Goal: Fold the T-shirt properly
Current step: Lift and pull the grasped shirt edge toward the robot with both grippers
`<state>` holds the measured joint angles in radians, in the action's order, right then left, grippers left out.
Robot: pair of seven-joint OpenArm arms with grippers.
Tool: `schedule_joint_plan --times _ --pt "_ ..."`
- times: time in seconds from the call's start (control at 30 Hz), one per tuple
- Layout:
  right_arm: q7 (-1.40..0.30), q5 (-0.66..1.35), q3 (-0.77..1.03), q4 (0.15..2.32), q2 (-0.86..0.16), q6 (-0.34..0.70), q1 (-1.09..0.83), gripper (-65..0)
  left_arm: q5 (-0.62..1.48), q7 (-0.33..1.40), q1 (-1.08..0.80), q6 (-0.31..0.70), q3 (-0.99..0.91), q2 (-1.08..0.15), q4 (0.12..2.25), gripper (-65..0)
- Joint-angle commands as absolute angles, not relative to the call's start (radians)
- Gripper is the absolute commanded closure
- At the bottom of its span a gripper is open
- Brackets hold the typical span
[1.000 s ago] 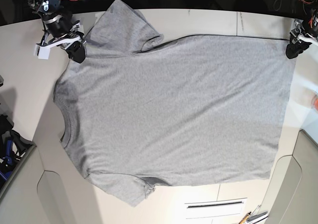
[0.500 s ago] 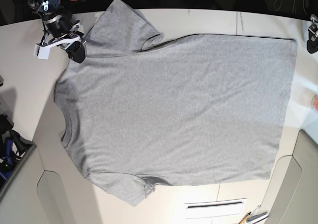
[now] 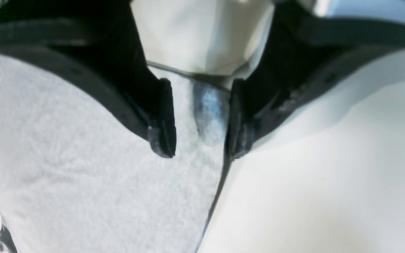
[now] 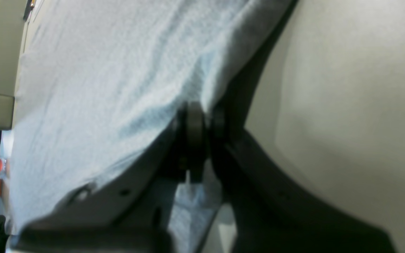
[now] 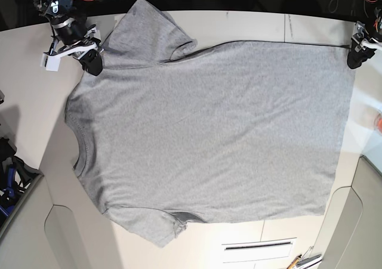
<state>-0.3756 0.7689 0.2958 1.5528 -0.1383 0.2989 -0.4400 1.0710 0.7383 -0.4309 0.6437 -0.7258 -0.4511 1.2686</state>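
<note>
Where the base view begins at its left edge, the right gripper (image 5: 91, 63) sits with its jaws closed on the T-shirt (image 5: 209, 132), pinching the cloth at the shoulder just below the upper sleeve (image 5: 149, 30). In the right wrist view the same jaws (image 4: 199, 137) are pressed together with a fold of grey fabric caught between them, the rest of the T-shirt (image 4: 100, 80) running away from the tips and the bare bench (image 4: 346, 88) lying just to the other side. From that grip the garment spreads flat across the bench (image 5: 36, 90), plain side up, its ribbed collar (image 5: 74, 144) below the closed jaws and its lower sleeve (image 5: 149, 227) well beyond. Following the cloth rightward, the hem (image 5: 343, 132) ends at the far corner, where the left gripper (image 5: 356, 57) stands at the top corner of the hem. The left wrist view shows those jaws (image 3: 199, 123) open, holding nothing, the two black fingertips (image 3: 162, 119) straddling the T-shirt's edge (image 3: 83, 175), with grey cloth under one tip and bare bench (image 3: 329, 193) beside the other.
</note>
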Motion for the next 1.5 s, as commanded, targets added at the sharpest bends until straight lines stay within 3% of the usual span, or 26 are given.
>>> schedule_joint_plan --times 0.0,0.23,0.3,0.4,0.73,1.17,1.47 --pt "-0.378 0.762 0.298 1.562 -0.146 0.295 -0.443 0.0 1.059 0.768 -0.435 0.640 -0.725 -0.453 1.275 -27.4" --pt "-0.378 0.762 0.298 1.562 -0.147 0.296 -0.443 0.0 1.081 0.804 -0.435 0.640 -0.725 -0.408 1.275 -26.5" --pt "-0.378 0.762 0.298 1.562 -0.147 0.296 -0.443 0.0 1.081 0.801 -0.435 0.640 -0.725 -0.407 1.275 -18.8" --pt "-0.378 0.762 0.299 1.562 -0.147 0.296 -0.443 0.0 1.081 0.786 -0.435 0.640 -0.725 -0.408 1.275 0.0" --pt "-0.401 0.730 0.369 1.586 -0.153 0.318 -0.464 0.0 1.132 0.818 -0.435 0.697 -0.726 -0.408 1.275 0.0" --pt "-0.406 0.744 0.428 1.654 -0.166 0.409 -0.589 0.0 1.327 0.911 -0.536 0.698 -0.728 -0.407 1.278 0.0" --pt "-0.406 0.744 0.500 1.772 -0.213 0.408 -0.697 0.0 1.397 0.964 -0.584 0.698 -0.729 -0.408 1.318 0.0"
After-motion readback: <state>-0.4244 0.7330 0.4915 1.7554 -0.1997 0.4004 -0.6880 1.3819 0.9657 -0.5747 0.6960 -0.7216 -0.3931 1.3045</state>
